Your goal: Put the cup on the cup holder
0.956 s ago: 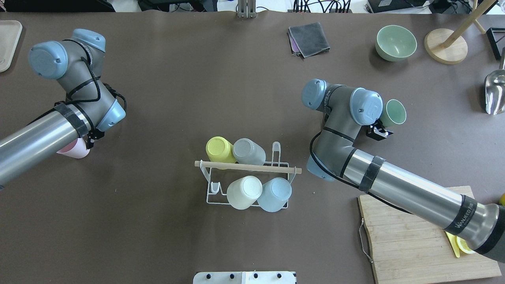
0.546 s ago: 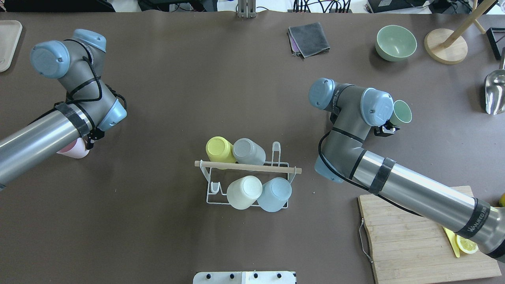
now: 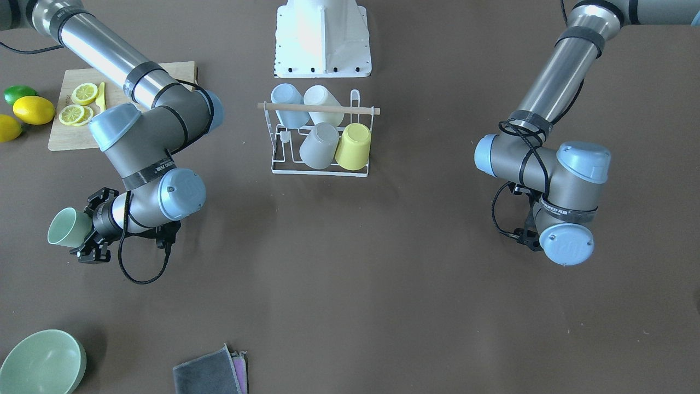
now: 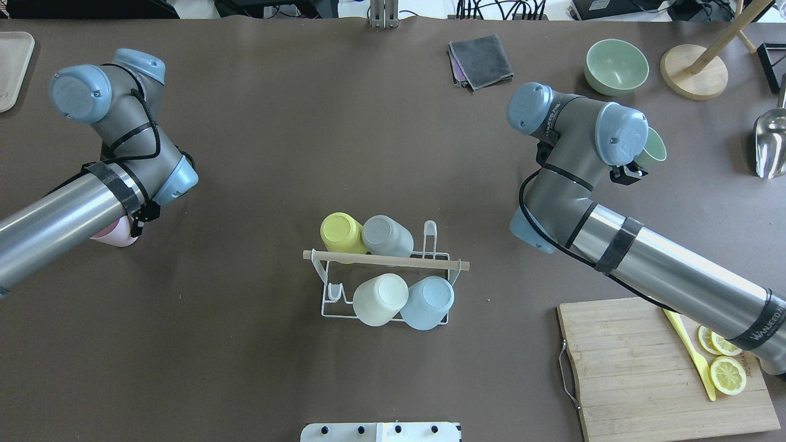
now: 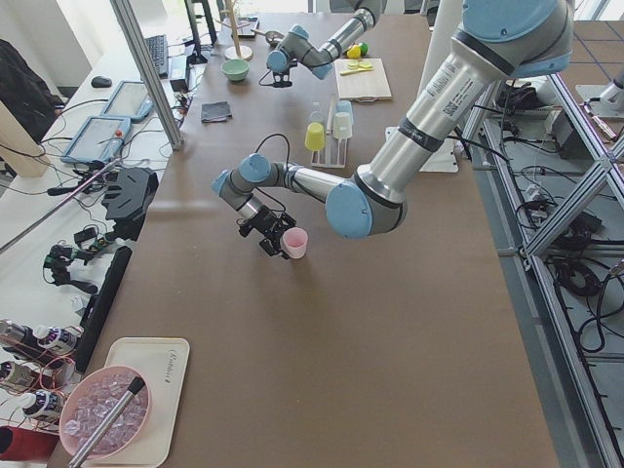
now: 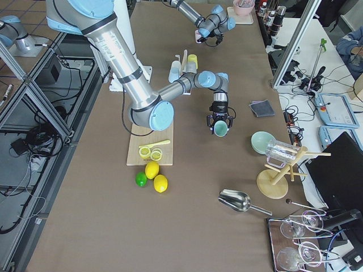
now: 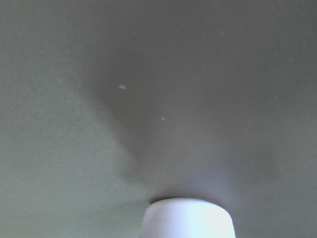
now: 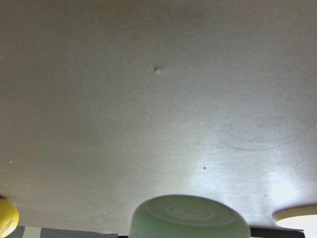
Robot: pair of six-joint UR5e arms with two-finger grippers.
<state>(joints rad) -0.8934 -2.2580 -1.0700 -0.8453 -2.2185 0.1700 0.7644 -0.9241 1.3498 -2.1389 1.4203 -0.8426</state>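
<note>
The cup holder (image 4: 387,260), a white wire rack with a wooden rod on top, stands mid-table and also shows in the front view (image 3: 320,108). Yellow, grey, cream and light blue cups sit upside down on its pegs. My right gripper (image 4: 629,174) is shut on a green cup (image 4: 656,147) lying sideways, far right of the rack; the cup also shows in the front view (image 3: 64,227) and the right wrist view (image 8: 188,218). My left gripper (image 5: 273,232) is open beside a pink cup (image 5: 295,243), left of the rack; the arm mostly hides that cup in the overhead view (image 4: 113,234).
A green bowl (image 4: 616,66), a grey cloth (image 4: 481,60), a wooden stand (image 4: 694,72) and a metal scoop (image 4: 770,144) lie at the far right. A cutting board (image 4: 638,374) with lemon slices and a yellow knife is at the near right. A tray (image 4: 11,67) lies far left.
My right arm has swung away from the rack, toward the table's far right, carrying the green cup. The left arm has shifted only slightly.
</note>
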